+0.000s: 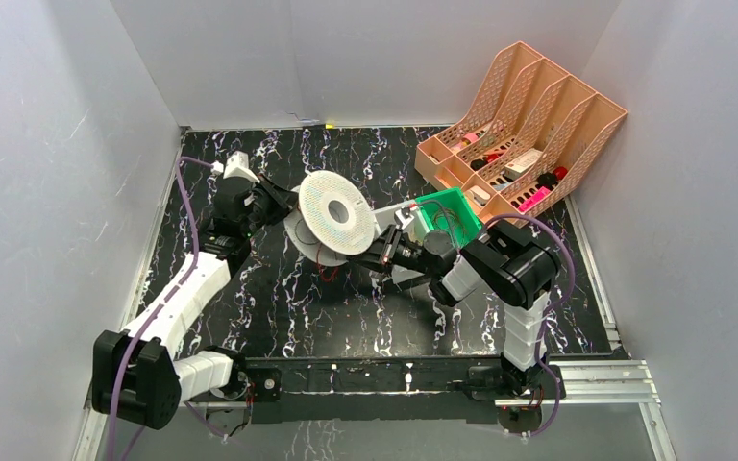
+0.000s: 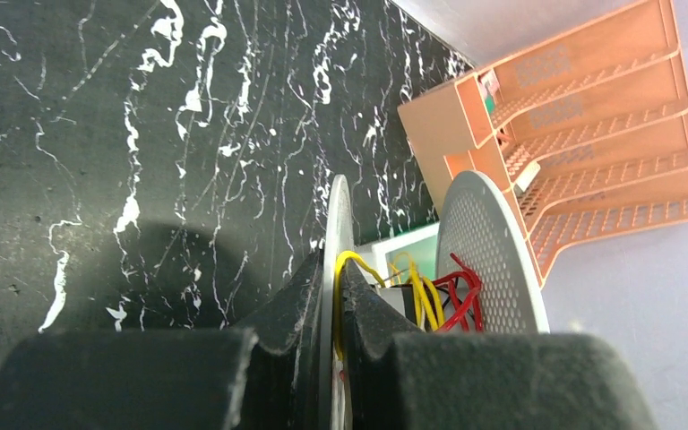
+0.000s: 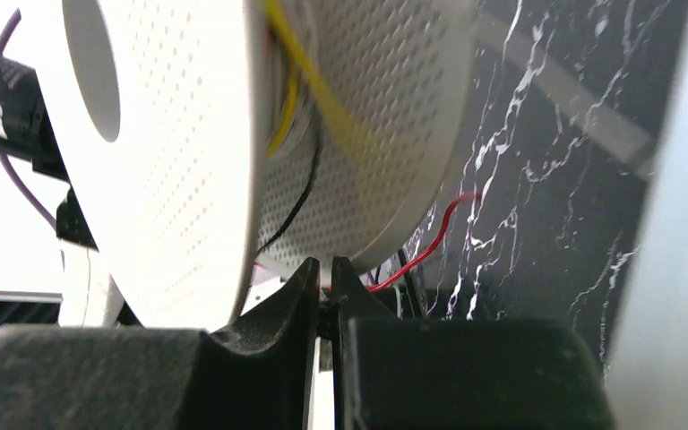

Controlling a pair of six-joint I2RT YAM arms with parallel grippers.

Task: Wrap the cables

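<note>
The white round spool [image 1: 336, 213] is held tilted above the table between both arms. My left gripper [image 1: 283, 204] is shut on the edge of one spool flange [image 2: 339, 215], with a yellow cable [image 2: 351, 260] pinched against it at the jaws [image 2: 336, 262]. More yellow cable [image 2: 425, 296] and red wires [image 2: 461, 287] lie between the flanges. My right gripper [image 1: 381, 254] is shut just below the spool [image 3: 188, 152]. A red wire [image 3: 430, 237] runs to its tips [image 3: 322, 266]; I cannot tell if it is pinched. A blurred yellow cable [image 3: 318, 85] crosses the spool core.
A green bin [image 1: 452, 213] sits just right of the spool, behind my right arm. A peach file organiser [image 1: 528, 125] with small items stands at the back right. White walls enclose the black marbled table [image 1: 279, 307] on three sides.
</note>
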